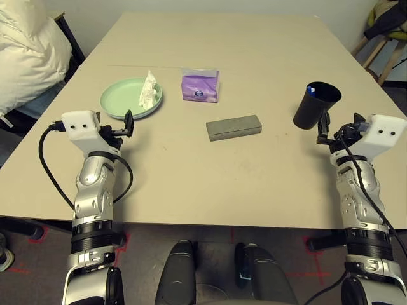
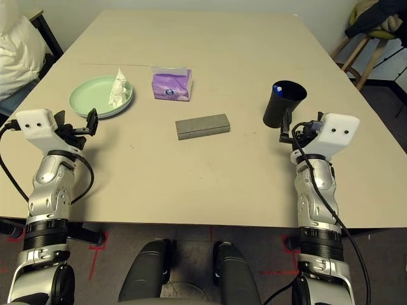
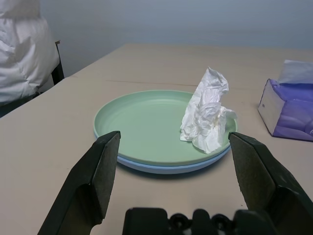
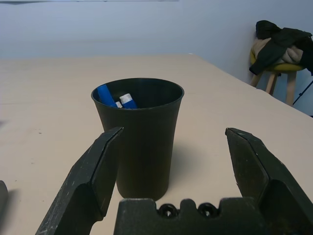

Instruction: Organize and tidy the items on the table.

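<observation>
A mint green plate (image 1: 124, 98) lies stacked on a pale blue plate (image 3: 161, 168) at the left of the table (image 1: 254, 51). On it stands a crumpled white tissue (image 1: 149, 89). Just short of the plates my left gripper (image 1: 128, 123) hovers open, holding nothing. Farther back is the purple tissue pack (image 1: 200, 86), and the grey glasses case (image 1: 233, 127) rests mid-table. At the right stands the black cup (image 1: 316, 105) with blue and white pen ends (image 4: 126, 100) inside. My right gripper (image 1: 324, 130) is open just in front of the cup, its fingers apart from it.
A white padded bundle (image 1: 25, 51) sits beside the table's left edge on a dark chair. A wooden stool with clothes (image 1: 388, 25) stands off the far right corner. Bare tabletop stretches in front of the case and across the far half.
</observation>
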{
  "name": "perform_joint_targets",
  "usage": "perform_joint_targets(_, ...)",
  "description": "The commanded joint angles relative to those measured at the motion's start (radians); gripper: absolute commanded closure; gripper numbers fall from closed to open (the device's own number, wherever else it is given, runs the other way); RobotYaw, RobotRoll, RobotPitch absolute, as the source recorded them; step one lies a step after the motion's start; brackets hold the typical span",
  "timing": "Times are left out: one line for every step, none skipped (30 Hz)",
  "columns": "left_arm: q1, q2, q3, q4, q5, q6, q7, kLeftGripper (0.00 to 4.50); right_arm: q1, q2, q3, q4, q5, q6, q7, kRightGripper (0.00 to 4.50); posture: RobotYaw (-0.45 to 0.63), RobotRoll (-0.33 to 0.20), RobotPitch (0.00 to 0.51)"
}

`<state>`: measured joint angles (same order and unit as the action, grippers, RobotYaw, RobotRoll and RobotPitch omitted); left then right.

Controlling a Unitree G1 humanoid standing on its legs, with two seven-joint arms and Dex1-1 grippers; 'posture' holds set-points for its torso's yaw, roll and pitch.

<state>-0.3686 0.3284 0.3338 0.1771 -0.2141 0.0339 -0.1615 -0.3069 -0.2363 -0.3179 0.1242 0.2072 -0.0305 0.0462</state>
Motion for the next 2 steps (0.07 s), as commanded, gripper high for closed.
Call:
perform_joint_targets(-0.002, -0.007, -0.012, 0.013, 0.001, -0.009, 0.000, 0.00, 0.001, -0.012, -0.009, 0.002, -0.005, -0.001, -0.006, 0.02, 0.16, 0.000, 0.103)
perform_joint_targets(-0.002, -0.008, -0.012, 0.012, 0.001, -0.008, 0.001, 0.00, 0.001, -0.011, -0.008, 0.000, -0.005, 0.000, -0.005, 0.02, 0.16, 0.000, 0.103)
